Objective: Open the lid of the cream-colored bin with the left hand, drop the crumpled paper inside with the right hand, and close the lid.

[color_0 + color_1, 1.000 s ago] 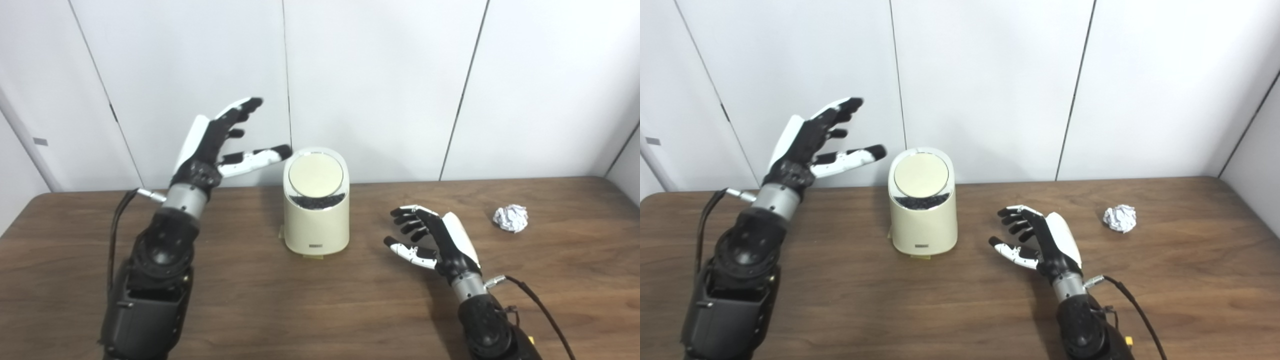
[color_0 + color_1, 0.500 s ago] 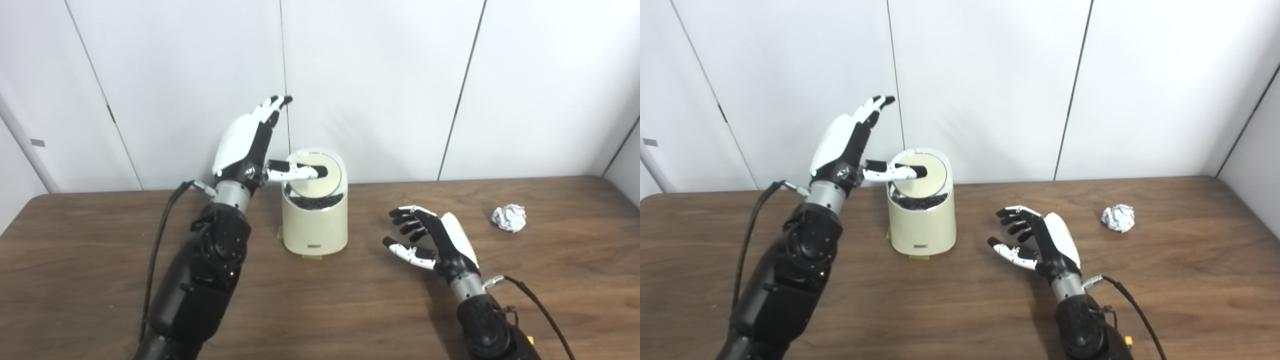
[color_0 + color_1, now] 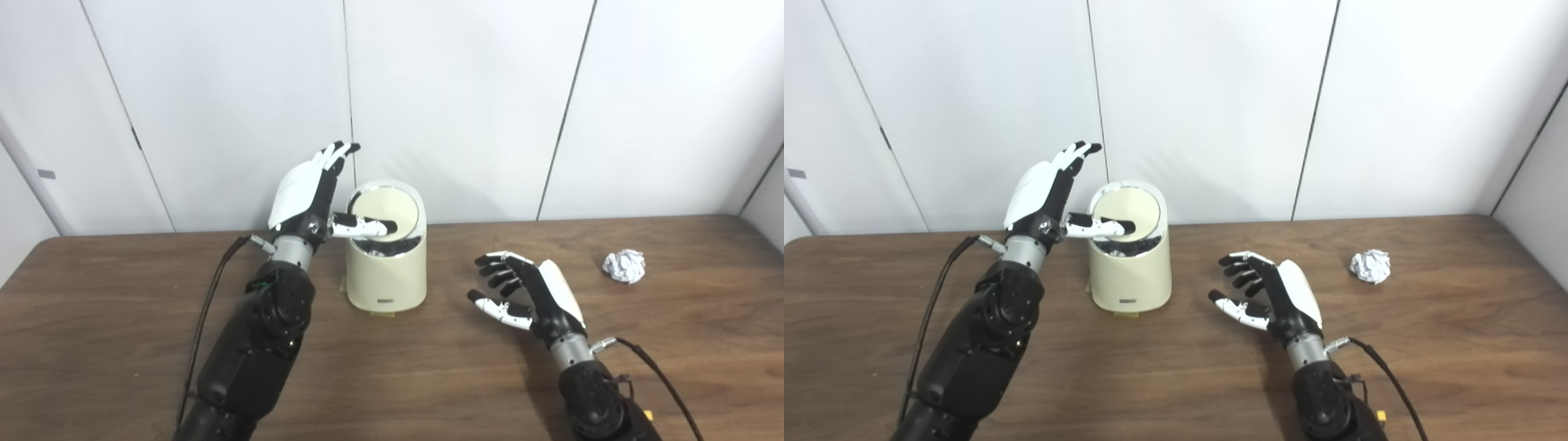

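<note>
The bin [image 3: 386, 263] stood upright on the table [image 3: 392, 380], toward the back and left of centre, near the wall [image 3: 465, 92], a short cream cylinder with a round lid [image 3: 386, 205] set in its slanted top. The left hand [image 3: 312, 196] was beside the bin's upper left, its fingers [image 3: 334, 156] spread and pointing up, apart and holding nothing, while its thumb [image 3: 361, 228] lay across the lower part of the lid, seemingly pressing on it. The lid looked tipped inward at its lower edge, with a dark gap below the thumb where something dark and a pale scrap showed inside, so I judged the opening as begun but not finished; how far the lid would swing could not be told. The right hand [image 3: 527, 294] hung just above the table to the right of the bin, palm turned left, fingers curled loosely and apart, empty. The paper [image 3: 625, 266], a small white crumpled ball, lay on the table well to the right of that hand, untouched. By my reading, most of the task remained: holding the lid fully open, fetching the paper, dropping it in, and shutting the lid. A small dark label [image 3: 386, 301] sat low on the bin's front, but its writing was too small to read, and no other brand or text could be made out.
</note>
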`<state>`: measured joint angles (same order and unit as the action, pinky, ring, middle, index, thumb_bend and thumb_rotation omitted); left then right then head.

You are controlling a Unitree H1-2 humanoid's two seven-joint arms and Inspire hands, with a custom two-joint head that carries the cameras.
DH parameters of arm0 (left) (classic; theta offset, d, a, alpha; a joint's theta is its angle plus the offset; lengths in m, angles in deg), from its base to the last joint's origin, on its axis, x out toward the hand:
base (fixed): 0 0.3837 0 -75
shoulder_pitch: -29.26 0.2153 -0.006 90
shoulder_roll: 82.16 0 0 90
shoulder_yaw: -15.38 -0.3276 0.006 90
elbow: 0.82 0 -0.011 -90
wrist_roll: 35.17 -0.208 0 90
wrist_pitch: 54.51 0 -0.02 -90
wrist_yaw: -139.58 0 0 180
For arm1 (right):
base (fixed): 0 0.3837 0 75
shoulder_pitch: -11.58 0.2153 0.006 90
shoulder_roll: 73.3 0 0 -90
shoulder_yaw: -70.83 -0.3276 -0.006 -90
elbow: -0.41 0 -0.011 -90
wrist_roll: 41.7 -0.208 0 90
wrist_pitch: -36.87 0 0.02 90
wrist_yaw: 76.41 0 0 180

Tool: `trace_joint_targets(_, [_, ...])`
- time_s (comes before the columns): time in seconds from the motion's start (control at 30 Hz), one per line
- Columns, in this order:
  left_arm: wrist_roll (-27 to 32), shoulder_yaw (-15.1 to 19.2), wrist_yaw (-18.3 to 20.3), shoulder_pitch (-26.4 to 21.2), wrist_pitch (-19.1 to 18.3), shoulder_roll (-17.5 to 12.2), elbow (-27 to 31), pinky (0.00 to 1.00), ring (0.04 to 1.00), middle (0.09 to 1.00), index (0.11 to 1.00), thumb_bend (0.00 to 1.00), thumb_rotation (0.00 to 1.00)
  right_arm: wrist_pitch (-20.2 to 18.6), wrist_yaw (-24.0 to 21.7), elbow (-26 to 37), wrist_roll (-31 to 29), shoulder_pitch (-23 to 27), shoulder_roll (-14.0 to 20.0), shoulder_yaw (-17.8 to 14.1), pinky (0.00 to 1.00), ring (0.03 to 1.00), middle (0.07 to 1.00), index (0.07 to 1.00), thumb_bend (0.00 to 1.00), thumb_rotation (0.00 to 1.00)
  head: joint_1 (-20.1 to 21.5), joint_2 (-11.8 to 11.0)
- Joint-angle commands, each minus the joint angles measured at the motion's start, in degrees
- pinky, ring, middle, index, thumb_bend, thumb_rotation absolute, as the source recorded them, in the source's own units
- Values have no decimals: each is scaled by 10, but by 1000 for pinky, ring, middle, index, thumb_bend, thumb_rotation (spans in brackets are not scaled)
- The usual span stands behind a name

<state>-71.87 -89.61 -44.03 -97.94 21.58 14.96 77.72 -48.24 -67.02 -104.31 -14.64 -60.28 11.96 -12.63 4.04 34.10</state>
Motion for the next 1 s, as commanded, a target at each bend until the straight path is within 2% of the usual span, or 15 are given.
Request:
trace_joint_targets(0.0, [-12, 3, -19, -39, 17, -3, 3, 1000, 1000, 988, 949, 991, 281, 13, 10, 15, 1, 24, 2, -3, 496, 596, 652, 679, 297, 311, 0, 0])
trace_joint_targets(0.37, [-18, -2, -16, -46, 6, -6, -12, 1000, 1000, 985, 941, 982, 304, 17, 11, 15, 1, 24, 2, -2, 496, 599, 654, 675, 295, 271, 0, -1])
trace_joint_targets(0.47, [-19, -3, -16, -48, 4, -6, -18, 1000, 1000, 980, 937, 970, 304, 15, 8, 14, -2, 24, 2, -3, 503, 605, 659, 679, 294, 302, 0, -1])
trace_joint_targets(0.7, [-41, -14, -11, -54, 0, -11, -24, 1000, 1000, 981, 940, 996, 360, 10, 8, 17, 1, 23, 1, -2, 504, 603, 658, 681, 297, 282, 0, -1])
trace_joint_targets(0.8, [-73, -35, -13, -59, 6, -25, -24, 1000, 1000, 976, 943, 1000, 359, 11, 9, 18, 0, 23, 1, -3, 493, 591, 651, 680, 300, 273, 0, 0])
trace_joint_targets(0.87, [-152, -79, 0, -70, -11, -50, -9, 1000, 1000, 980, 964, 1000, 347, 10, 9, 19, 1, 23, 0, -3, 495, 593, 651, 680, 300, 277, 0, 0])
trace_joint_targets(0.97, [-237, -123, 13, -84, -18, -77, 2, 1000, 1000, 994, 987, 1000, 292, 16, 12, 15, 1, 25, 1, -3, 494, 594, 649, 674, 299, 279, 0, 1])
